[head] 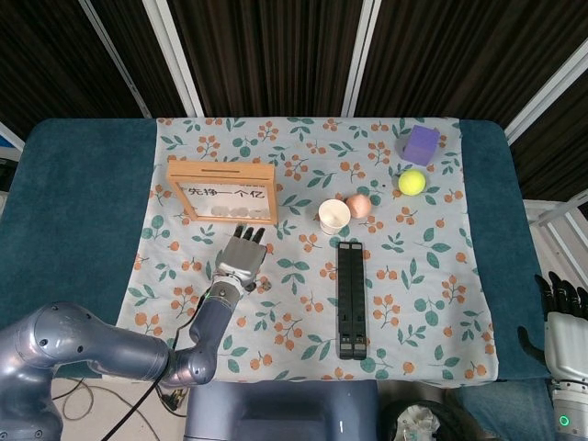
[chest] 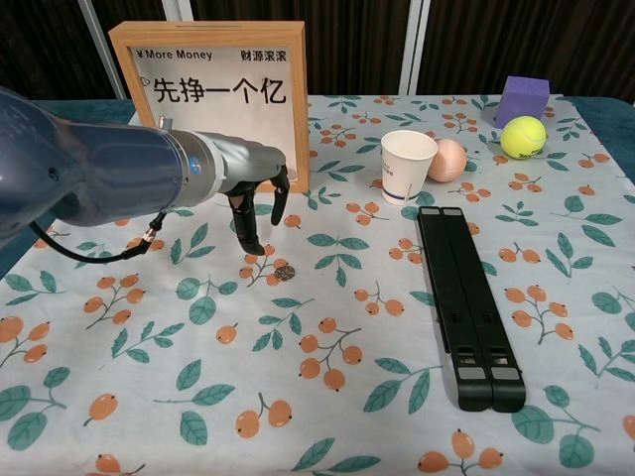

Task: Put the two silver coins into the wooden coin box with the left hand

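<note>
The wooden coin box [head: 221, 190] [chest: 213, 99] stands upright at the back left of the floral cloth, with several coins showing behind its glass in the head view. One silver coin [chest: 286, 271] lies on the cloth in front of it. I see no second loose coin. My left hand [head: 243, 255] [chest: 253, 198] hangs just left of and behind that coin, fingers [chest: 247, 233] apart and pointing down, holding nothing. The coin is visible in the head view. My right hand [head: 562, 317] rests off the table's right edge, fingers extended and empty.
A paper cup [head: 333, 216] [chest: 408, 166] and a pink ball [head: 359, 204] [chest: 450, 160] stand mid-table. A black folded stand [head: 349, 299] [chest: 466, 302] lies right of the coin. A tennis ball [head: 412, 181] [chest: 523, 137] and a purple cube [head: 422, 144] [chest: 522, 99] sit at the back right.
</note>
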Controlling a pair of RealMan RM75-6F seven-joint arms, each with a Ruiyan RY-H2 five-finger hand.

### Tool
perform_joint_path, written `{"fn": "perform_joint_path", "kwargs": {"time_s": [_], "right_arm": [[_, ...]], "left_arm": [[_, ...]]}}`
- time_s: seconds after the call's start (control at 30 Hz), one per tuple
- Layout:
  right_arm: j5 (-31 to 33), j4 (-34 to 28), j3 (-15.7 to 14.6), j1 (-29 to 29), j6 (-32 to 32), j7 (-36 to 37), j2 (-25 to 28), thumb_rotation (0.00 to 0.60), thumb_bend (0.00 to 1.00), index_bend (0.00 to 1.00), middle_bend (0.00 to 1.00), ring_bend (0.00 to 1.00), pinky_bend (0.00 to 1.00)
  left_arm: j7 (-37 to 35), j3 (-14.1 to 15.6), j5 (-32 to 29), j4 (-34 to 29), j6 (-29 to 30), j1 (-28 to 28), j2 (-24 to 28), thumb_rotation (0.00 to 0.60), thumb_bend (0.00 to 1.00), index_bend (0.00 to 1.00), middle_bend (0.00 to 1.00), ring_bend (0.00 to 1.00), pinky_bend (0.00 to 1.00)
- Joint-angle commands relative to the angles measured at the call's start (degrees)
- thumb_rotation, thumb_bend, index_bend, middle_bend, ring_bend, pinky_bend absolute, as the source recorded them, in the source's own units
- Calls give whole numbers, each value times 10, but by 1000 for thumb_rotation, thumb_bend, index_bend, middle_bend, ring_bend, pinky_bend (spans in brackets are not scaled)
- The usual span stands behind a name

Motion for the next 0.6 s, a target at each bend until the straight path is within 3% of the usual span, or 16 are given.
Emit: {"fn": "perform_joint_path", "kwargs": {"time_s": [0.03, 0.6], "right_arm": [[0, 0, 0, 0, 0, 0, 0, 600, 406, 96, 45, 27, 0], [2, -1, 1, 0, 0, -1, 1, 600, 406, 96, 45, 26, 0]], "left_arm": [[11, -10, -1, 10, -3, 5, -9, 600, 166, 432, 0, 0, 0], [64, -31, 22, 57, -8, 27, -54, 600, 149, 442, 0, 0, 0]]}}
